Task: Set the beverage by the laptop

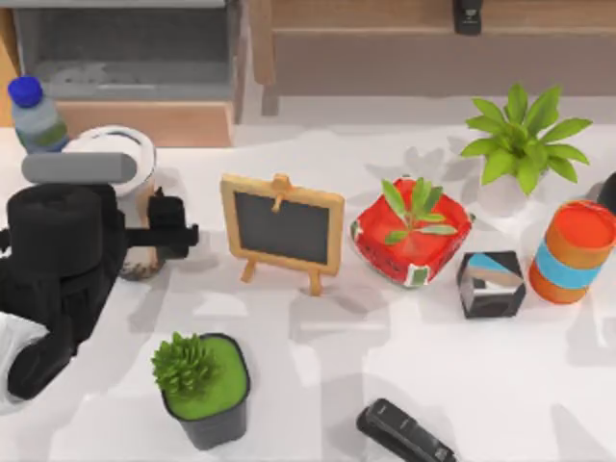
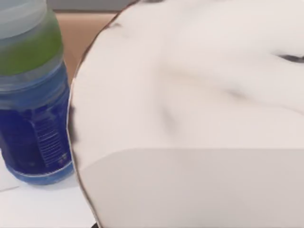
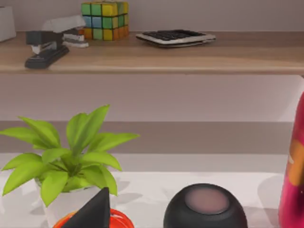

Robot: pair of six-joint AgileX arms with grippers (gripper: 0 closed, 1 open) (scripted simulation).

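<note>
White tabletop, cluttered. Left gripper (image 1: 159,231) sits at the beverage (image 1: 123,154), far left beside the water bottle (image 1: 34,115) — jaws' state I cannot tell. No laptop visible; lift straight, stay upright, clear the chalkboard (image 1: 282,231). Right arm parked right.

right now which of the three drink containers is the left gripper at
The beverage, the white-lidded cup at the table's left; the left gripper is right beside it. The water bottle stands behind; the orange can is far right.
</note>
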